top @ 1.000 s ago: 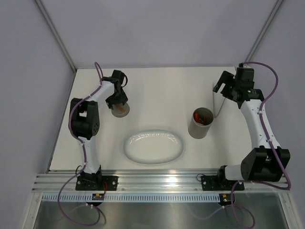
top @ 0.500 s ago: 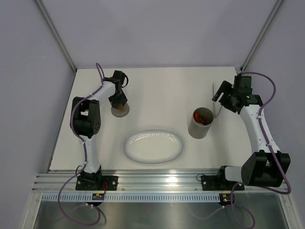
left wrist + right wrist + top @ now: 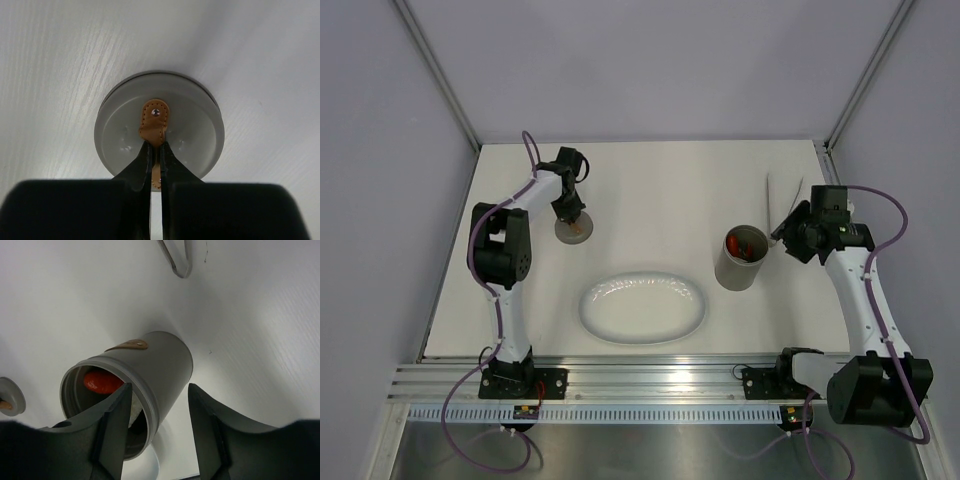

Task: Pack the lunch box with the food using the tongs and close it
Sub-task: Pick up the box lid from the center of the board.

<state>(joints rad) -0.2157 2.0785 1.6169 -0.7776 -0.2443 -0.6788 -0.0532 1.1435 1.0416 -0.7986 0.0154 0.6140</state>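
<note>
2 left fingers (image 3: 142, 167) pinch the handle (image 3: 154, 124) atop the lid (image 3: 200, 127).

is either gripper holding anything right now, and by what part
The left gripper is shut on the lid, pinching its tan handle. The right gripper holds nothing: its jaws stand open beside the lunch box.

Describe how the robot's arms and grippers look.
The left arm and right arm are white tubular links with bulky black joints, black bases on an aluminium rail. A purple cable loops along each. The left gripper and right gripper are black with two tapering fingers.
</note>
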